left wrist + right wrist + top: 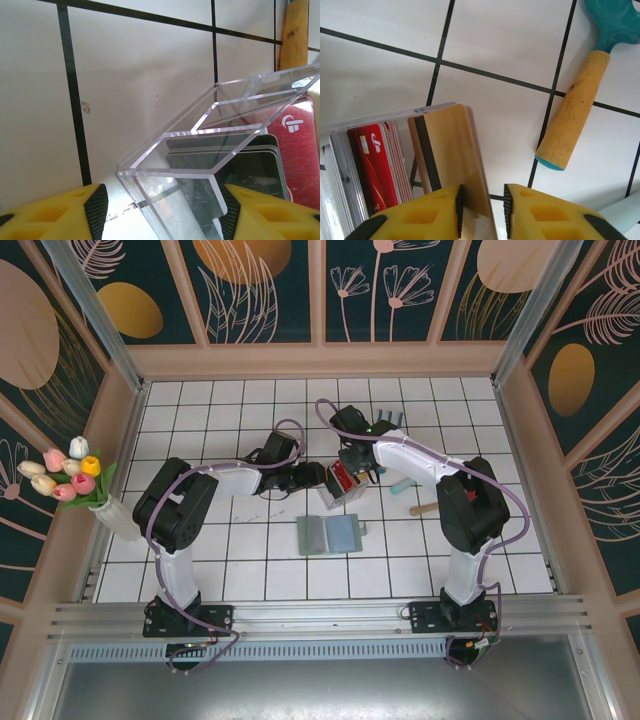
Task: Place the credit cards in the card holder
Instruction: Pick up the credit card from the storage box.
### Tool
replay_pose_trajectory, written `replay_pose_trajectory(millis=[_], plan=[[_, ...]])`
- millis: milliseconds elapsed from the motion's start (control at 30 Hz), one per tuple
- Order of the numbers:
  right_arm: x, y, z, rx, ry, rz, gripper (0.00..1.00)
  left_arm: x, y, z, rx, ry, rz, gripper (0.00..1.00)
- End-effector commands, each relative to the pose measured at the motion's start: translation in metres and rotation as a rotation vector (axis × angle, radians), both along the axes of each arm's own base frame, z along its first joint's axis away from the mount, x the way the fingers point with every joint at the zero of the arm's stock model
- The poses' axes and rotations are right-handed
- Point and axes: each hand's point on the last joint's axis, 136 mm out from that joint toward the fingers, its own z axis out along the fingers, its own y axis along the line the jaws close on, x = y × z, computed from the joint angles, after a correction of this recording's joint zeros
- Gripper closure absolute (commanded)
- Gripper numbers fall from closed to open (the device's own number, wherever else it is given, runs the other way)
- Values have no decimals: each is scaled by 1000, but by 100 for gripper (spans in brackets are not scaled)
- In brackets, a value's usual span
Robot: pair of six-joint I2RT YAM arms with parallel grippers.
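Observation:
A clear tray (338, 494) stands just beyond the open grey-green card holder (332, 533). It holds credit cards: a red card (375, 165), black cards (250, 160) and a yellow-tan card (450, 150). My left gripper (162, 210) is at the tray's left end, its jaws open around a corner of the tray (200, 135). From the right, my right gripper (482, 205) straddles the yellow-tan card. The card leans on the left pad with a small gap to the right pad, so the jaws are open. From above, both grippers (318, 478) (352, 472) meet at the tray.
A garden tool with a wooden handle (572, 110) and a teal head (615, 20) lies right of the tray, also seen at the table's right (425, 507). A teal rake (388, 420) lies farther back. A vase of tulips (70, 480) stands at the left wall.

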Motion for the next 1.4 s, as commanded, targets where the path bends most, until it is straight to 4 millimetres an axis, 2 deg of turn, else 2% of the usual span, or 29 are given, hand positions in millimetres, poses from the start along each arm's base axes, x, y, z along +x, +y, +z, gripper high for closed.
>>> replay_pose_trajectory(millis=[0, 133, 200, 433, 533, 767, 867, 967, 1033, 1067, 1100, 1167, 1367], plan=[[2, -9, 13, -52, -18, -14, 72, -16, 21, -39, 120, 93, 15, 39], [3, -12, 16, -60, -27, -27, 74, -16, 21, -38, 120, 92, 14, 39], [3, -11, 18, -56, -29, -26, 81, -16, 21, -38, 119, 93, 14, 39], [1, -3, 25, -11, -27, -14, 88, -16, 21, -36, 119, 88, 13, 39], [-3, 2, 33, 29, -24, -10, 98, -14, 20, -32, 112, 81, 12, 39], [-16, 19, 53, 192, -14, -6, 99, -10, 16, -10, 79, 39, 11, 36], [-20, 23, 62, 258, -24, -24, 100, -8, 15, 5, 61, 10, 19, 34], [-24, 27, 80, 345, -54, -40, 100, -7, 20, 27, 52, -31, 46, 30], [-27, 25, 98, 430, -99, -77, 100, -7, 26, 46, 43, -73, 79, 27], [-29, 26, 105, 489, -111, -79, 100, -5, 26, 63, 17, -108, 93, 26], [-34, 29, 114, 578, -108, -70, 100, -12, 30, 66, 2, -112, 98, 25], [-43, 32, 127, 708, -114, -63, 100, -21, 26, 88, -85, -139, 91, 23], [-80, 39, 150, 1078, -83, -35, 100, -56, -2, 156, -476, -184, -32, 19]])
